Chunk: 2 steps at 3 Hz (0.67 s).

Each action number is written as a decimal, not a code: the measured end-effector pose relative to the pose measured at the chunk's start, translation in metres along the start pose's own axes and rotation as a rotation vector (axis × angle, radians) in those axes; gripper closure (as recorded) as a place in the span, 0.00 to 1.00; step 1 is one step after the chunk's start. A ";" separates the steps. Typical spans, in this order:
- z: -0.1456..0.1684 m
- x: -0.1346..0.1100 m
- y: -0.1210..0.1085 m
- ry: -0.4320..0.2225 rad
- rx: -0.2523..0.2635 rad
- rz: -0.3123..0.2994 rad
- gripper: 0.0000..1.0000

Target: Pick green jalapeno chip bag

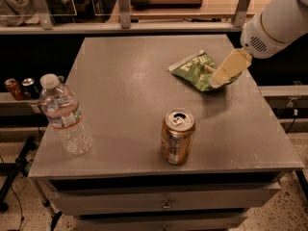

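- The green jalapeno chip bag (192,69) lies flat and crumpled on the far right part of the tabletop (125,85), well apart from the gold soda can (177,136) standing nearer the front edge.
- The end effector (216,82) slants down from the white arm at the far right, and its pale tip sits over the bag's right-hand portion, well above the foil.
- From that tip, most of the bag extends to the left and slightly farther away; its long axis runs roughly left to right.
- I cannot tell whether the end effector is open or closed, nor whether it has hold of the bag.
- A clear water bottle (65,117) stands at the near left, far from the action.
- Judgement: only one arm serves here, and the grasp depends on closing across the bag's middle.
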<state>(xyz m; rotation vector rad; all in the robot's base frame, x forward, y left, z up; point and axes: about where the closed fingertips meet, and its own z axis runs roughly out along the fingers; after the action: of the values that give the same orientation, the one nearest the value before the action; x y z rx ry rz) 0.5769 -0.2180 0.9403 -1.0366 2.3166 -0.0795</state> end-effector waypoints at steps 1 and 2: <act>0.016 -0.022 -0.002 -0.041 -0.019 0.034 0.00; 0.038 -0.038 0.000 -0.049 -0.038 0.069 0.00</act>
<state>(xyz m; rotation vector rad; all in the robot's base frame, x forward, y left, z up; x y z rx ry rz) 0.6168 -0.1846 0.9279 -0.9653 2.3147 0.0167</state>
